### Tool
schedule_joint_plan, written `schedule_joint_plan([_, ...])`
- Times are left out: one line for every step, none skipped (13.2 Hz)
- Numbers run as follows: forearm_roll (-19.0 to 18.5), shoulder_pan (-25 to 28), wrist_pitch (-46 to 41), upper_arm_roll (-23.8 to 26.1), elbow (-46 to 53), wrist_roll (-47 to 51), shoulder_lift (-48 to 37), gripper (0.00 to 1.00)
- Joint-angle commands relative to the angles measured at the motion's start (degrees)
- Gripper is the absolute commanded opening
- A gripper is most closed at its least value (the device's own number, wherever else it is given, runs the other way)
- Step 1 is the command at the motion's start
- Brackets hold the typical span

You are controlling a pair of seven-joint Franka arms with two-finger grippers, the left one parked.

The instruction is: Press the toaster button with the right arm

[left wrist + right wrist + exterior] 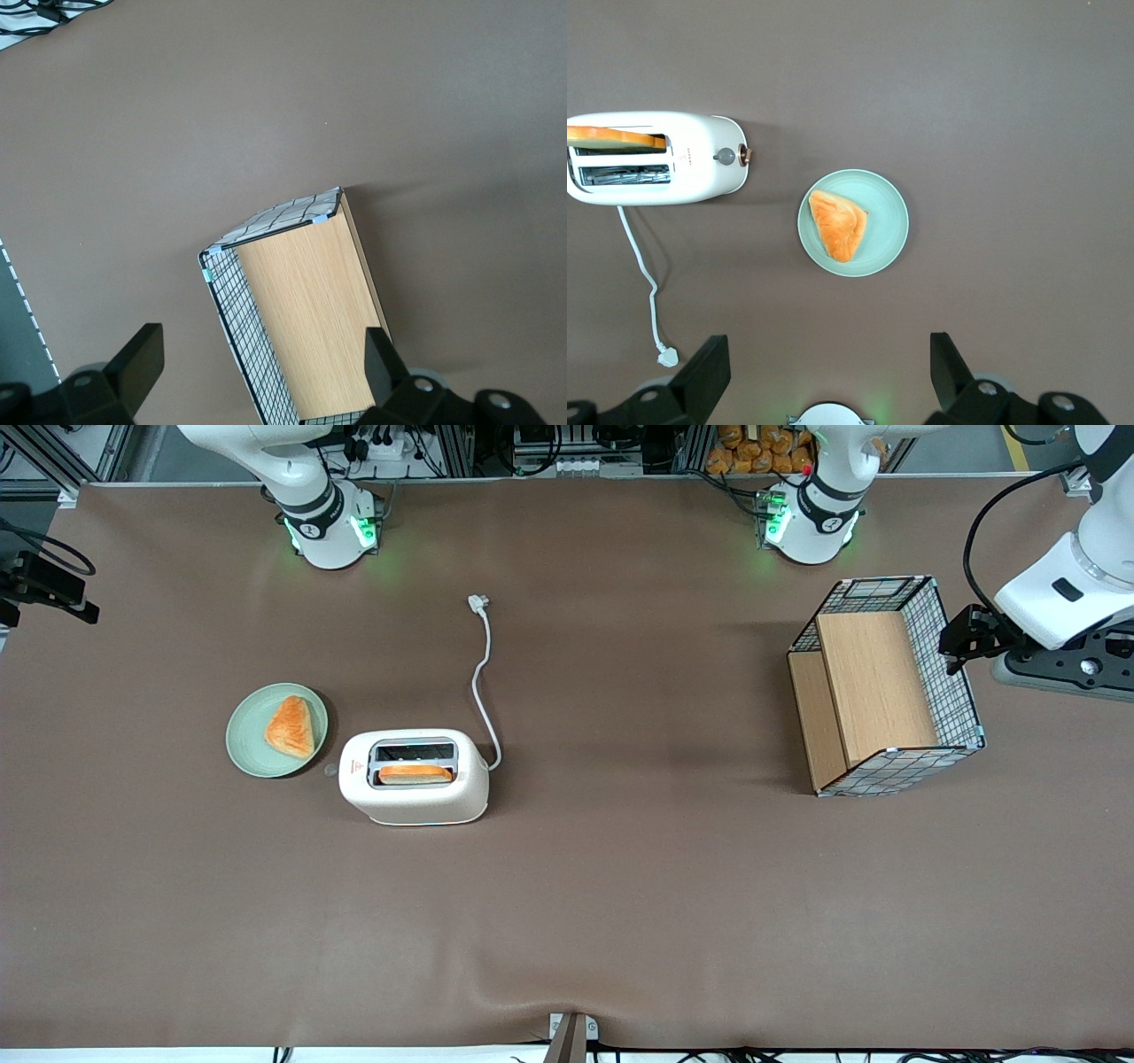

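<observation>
Right arm [301, 478]: its glossy white links with black bands enter at the upper edge of the front view, and its base shows green lights. The gripper [826, 347] shows in part at the left edge of that frame. In the right wrist view it hangs high above the bench [620, 903] with its two black fingers [704, 372] spread wide apart. It holds nothing and touches nothing.

Toaster [414, 788]: cream-white, smooth, with rounded corners and two slots. It stands on the bench toward the working arm's end, in the middle band of the front view.
- The slot nearer the front camera holds an orange-brown bread slice [415, 774], its top edge showing above the slot.
- The other slot shows only its metal guides.

Toaster button [725, 157]: small pale grey round nub on the narrow end that faces the plate [244, 748]. It is well apart from the gripper.

White cord [483, 691]: runs in a loose curve from the toaster's other end toward the arm bases. It ends in a white plug [478, 604] lying flat.

Plate: round, pale green, matte, just beside the toaster's button end. It carries a triangular golden pastry [291, 726] with a flaky surface.

Basket [957, 673]: black wire grid with light wood panels, toward the parked arm's end.

Bench surface: brown matte cloth, slightly rippled at the lower edge of the front view. Aluminium framing and cables show along the upper edge.
</observation>
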Motion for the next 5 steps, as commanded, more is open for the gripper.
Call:
schedule_joint_plan([-1.63,0.48,-0.65,0.16,2.88,0.87,0.31,1.0])
schedule_joint_plan([-1.63,0.56,-0.65,0.16,3.15,0.96,0.31,1.0])
schedule_joint_plan([-1.63,0.48,-0.74,0.16,3.24,0.96,0.31,1.0])
schedule_joint_plan([-1.63,0.48,-0.74,0.16,3.33,0.96,0.31,1.0])
schedule_joint_plan([-1.54,0.39,-0.83,0.07,3.42,0.7,0.31,1.0])
